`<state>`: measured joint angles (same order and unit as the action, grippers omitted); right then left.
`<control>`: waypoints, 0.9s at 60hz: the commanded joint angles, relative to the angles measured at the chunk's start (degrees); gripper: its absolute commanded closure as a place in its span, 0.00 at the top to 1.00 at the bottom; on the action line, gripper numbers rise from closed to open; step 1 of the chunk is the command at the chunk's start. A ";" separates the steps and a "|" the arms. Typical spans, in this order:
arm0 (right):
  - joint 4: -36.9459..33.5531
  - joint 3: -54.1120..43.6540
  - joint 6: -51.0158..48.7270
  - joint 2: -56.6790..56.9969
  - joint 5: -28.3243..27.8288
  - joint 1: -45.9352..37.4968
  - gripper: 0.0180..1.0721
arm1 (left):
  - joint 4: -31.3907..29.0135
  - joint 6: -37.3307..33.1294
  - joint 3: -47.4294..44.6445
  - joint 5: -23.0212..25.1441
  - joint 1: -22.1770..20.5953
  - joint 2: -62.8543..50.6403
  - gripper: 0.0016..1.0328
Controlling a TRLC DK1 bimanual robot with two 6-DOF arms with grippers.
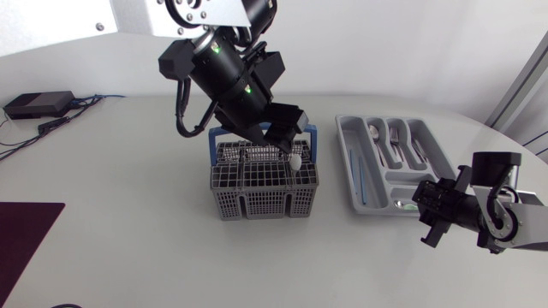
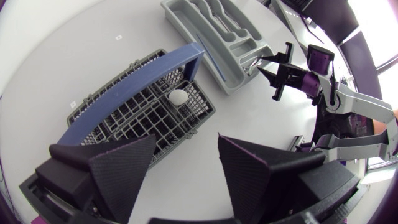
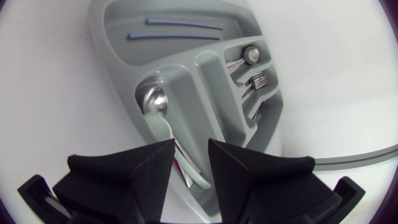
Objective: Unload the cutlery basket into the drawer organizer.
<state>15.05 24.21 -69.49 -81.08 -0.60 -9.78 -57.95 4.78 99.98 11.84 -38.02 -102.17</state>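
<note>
The grey cutlery basket point(image 1: 264, 181) with a blue handle point(image 1: 257, 134) stands mid-table, with a white rounded utensil end point(image 1: 294, 161) sticking up at its right side. My left gripper point(image 1: 287, 139) hangs open just above it; in the left wrist view the basket point(image 2: 134, 115) and the white end point(image 2: 178, 98) lie ahead of the open left gripper point(image 2: 186, 140). The grey drawer organizer point(image 1: 431, 150) lies to the right. My right gripper point(image 1: 435, 208) is over its near end, open; in the right wrist view a pale spoon point(image 3: 163, 127) lies in a compartment under the right gripper point(image 3: 191, 148).
The organizer point(image 3: 112, 68) also holds two blue sticks point(image 3: 177, 23) in its long slot and metal cutlery point(image 3: 255, 81) in the other slots. A black box with cables point(image 1: 38, 104) sits at the far left. A dark mat point(image 1: 26, 248) covers the front left corner.
</note>
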 commanded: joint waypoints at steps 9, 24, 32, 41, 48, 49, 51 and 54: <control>-7.40 1.28 -0.29 7.07 -1.60 -3.40 0.70 | -0.14 2.08 -1.46 -0.67 -1.00 0.31 0.81; -19.97 4.01 7.09 18.06 -6.25 -2.35 0.77 | 1.44 2.52 -1.90 -2.87 -2.76 -0.49 0.81; -24.98 4.09 12.19 23.60 -10.03 1.26 0.79 | 1.62 2.96 -1.28 -5.68 -3.99 -1.45 0.81; -30.52 8.05 23.44 25.27 -12.93 8.20 0.79 | 2.41 3.93 -1.63 -8.85 -4.17 -1.54 0.81; -33.33 13.06 33.55 22.98 -14.25 15.67 0.79 | 2.76 3.93 -2.78 -10.08 -3.82 -1.36 0.81; -33.68 13.67 34.51 22.46 -14.34 16.37 0.79 | 2.76 3.93 -2.95 -10.08 -3.73 -1.36 0.81; -34.12 15.08 36.97 21.40 -14.78 18.22 0.79 | 2.85 3.93 -3.57 -10.08 -3.64 -1.28 0.81; -34.12 16.22 40.05 20.17 -15.66 20.06 0.79 | 3.02 3.93 -4.36 -10.17 -3.46 -1.01 0.81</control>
<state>-18.04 37.87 -36.82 -58.57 -15.33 7.49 -55.31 7.53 98.06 2.24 -42.02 -102.19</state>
